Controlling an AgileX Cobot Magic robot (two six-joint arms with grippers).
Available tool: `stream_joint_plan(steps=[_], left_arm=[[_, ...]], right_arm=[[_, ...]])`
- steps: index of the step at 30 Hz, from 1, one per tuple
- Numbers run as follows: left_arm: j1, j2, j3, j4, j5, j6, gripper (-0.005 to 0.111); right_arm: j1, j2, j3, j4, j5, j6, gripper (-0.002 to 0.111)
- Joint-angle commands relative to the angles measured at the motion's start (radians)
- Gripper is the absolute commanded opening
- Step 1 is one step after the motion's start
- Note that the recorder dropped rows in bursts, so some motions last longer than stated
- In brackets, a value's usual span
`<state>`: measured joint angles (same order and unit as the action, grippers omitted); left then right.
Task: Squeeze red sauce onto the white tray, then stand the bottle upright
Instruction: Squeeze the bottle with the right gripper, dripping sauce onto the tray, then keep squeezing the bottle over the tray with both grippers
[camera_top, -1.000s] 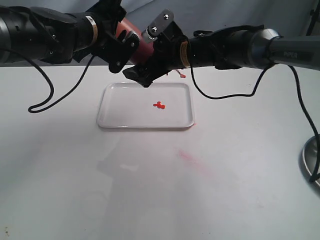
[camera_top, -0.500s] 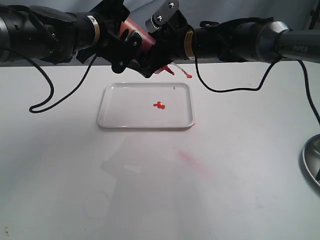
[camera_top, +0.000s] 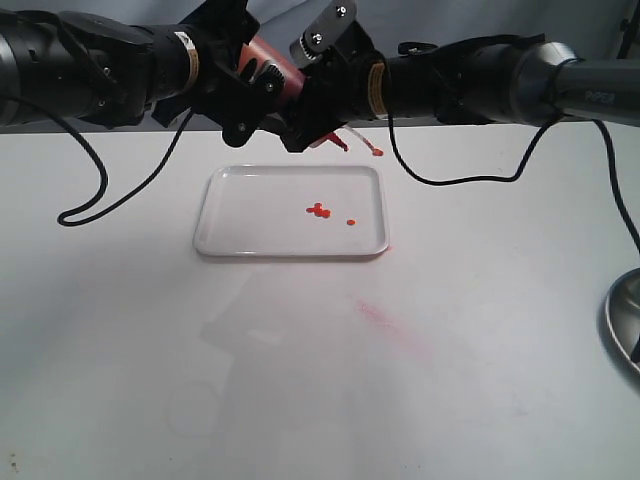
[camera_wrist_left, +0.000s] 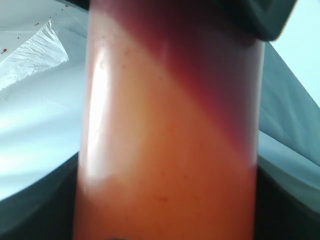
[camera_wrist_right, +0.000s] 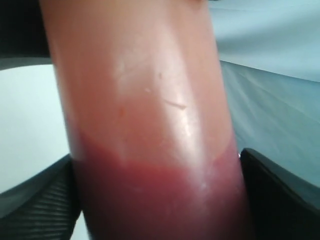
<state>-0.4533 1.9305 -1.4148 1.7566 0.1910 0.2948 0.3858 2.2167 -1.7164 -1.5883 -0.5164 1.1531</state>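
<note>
1. Hanging at a slant in the air, the translucent orange-red stained cylindrical plastic squeeze bottle (camera_top: 272, 66) is seen over the far rim of the flat rectangular white plastic tray (camera_top: 290, 253). Its pointed nozzle (camera_top: 338, 144) is aimed down toward the tray, and the small tethered cap (camera_top: 377, 153) dangles beside it.
2. The left gripper (camera_wrist_left: 165, 200) is clamped on the bottle body, with dark jaws against both sides.
3. The right gripper (camera_wrist_right: 160, 200) is likewise closed on the body, nearer the nozzle, with its pads pressed against the wall.
4. Handling (judged): the wall is taken to be soft and yielding, so a pinch at mid-body should dispense sauce. The glossy, stained surface may be slippery. The load looks light.
5. Hold points (judged): mid-body suits squeezing. For standing the bottle upright, a firm but gentle hold on the cylinder is advised, so that no more sauce is forced out.
6. Bottle contents: dark red sauce is pooled toward the nozzle end with a slanted level line, and the remainder is empty stained plastic.
7. Tray contents: a small cluster of glossy red sauce (camera_top: 319, 210) blobs is noted near the middle, with one separate drop just beside it.
8. A faint pink smear (camera_top: 385, 320) lies on the table, off the tray.
</note>
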Motion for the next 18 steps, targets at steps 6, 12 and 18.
stream_joint_plan(steps=[6,12,18], left_arm=[[-0.005,-0.026,-0.019,-0.012,0.016,-0.029,0.0],[-0.005,-0.026,-0.019,-0.012,0.016,-0.029,0.0],[-0.005,-0.032,-0.019,-0.012,0.012,-0.029,0.0]], right_arm=[[0.024,-0.011,0.004,-0.02,0.1,0.007,0.068],[0.024,-0.011,0.004,-0.017,0.1,0.007,0.063],[0.024,-0.011,0.004,-0.007,0.102,0.007,0.039]])
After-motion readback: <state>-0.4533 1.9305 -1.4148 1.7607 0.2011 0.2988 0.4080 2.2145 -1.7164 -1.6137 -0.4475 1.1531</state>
